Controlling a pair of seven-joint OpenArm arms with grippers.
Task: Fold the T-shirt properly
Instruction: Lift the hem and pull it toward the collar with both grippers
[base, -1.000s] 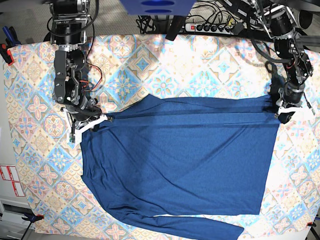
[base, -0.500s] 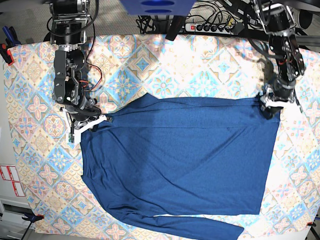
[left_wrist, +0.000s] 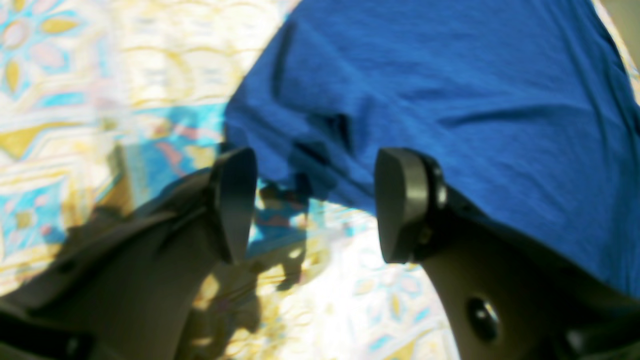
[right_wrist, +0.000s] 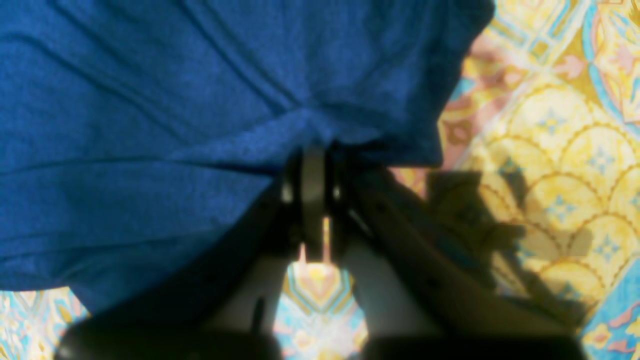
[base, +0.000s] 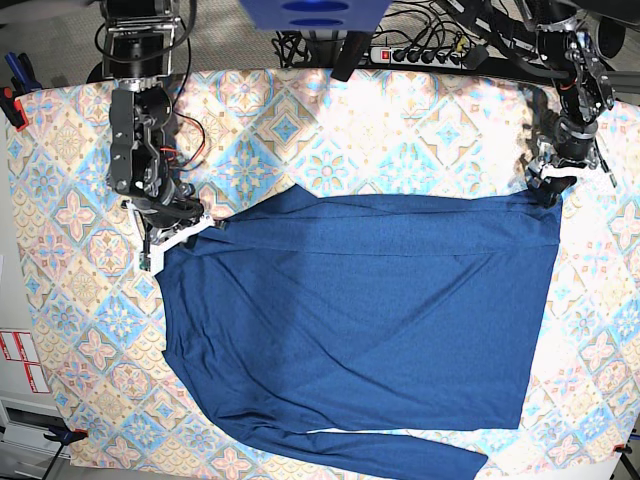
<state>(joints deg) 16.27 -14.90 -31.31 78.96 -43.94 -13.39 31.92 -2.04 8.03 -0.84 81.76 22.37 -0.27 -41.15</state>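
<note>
Navy T-shirt (base: 370, 320) spread across your patterned tabletop (base: 60, 300).
Left claw (left_wrist: 310, 205), upper right, gapes wide, empty; right claw (right_wrist: 312, 165), left, pinches T-shirt's edge.

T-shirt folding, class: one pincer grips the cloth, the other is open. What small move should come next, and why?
Probably bring the left pincer onto the T-shirt's edge and close it. The right one is shut on a pinch of the T-shirt at its corner, while the left pincer is open with nothing between its pads. The cloth lies flat on the patterned table cover.
</note>
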